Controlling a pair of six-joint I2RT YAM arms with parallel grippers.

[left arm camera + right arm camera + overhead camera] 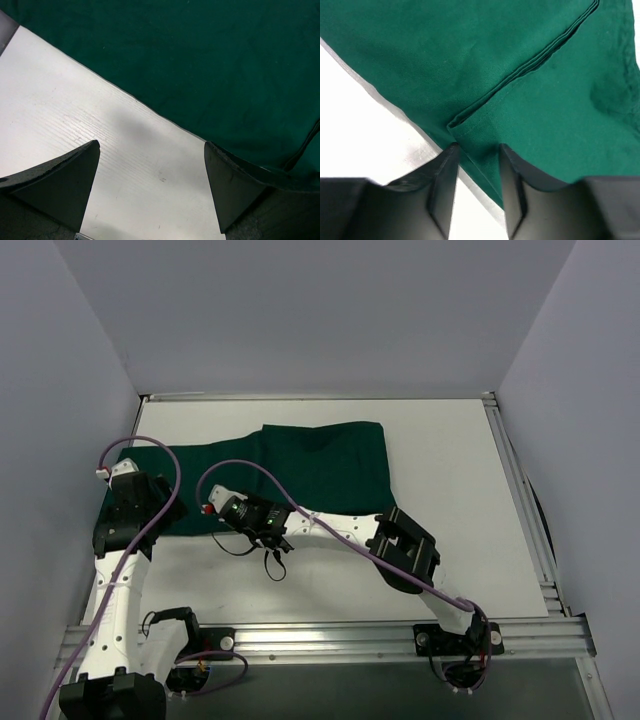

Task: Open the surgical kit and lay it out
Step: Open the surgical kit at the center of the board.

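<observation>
My left gripper point(152, 146) is spread wide above the table point(75, 115), beside the green cloth wrap point(200, 60). Right gripper point(476, 148) has narrow jaws straddling the wrap's hem — I cannot tell if it is pinched.

The white counter point(455, 480) carries one thing directly: a dark green cloth wrap point(320, 465), lying flat over its left and middle part. Folded layers show along the cloth's hemmed edges; bare white surface surrounds it.
</observation>
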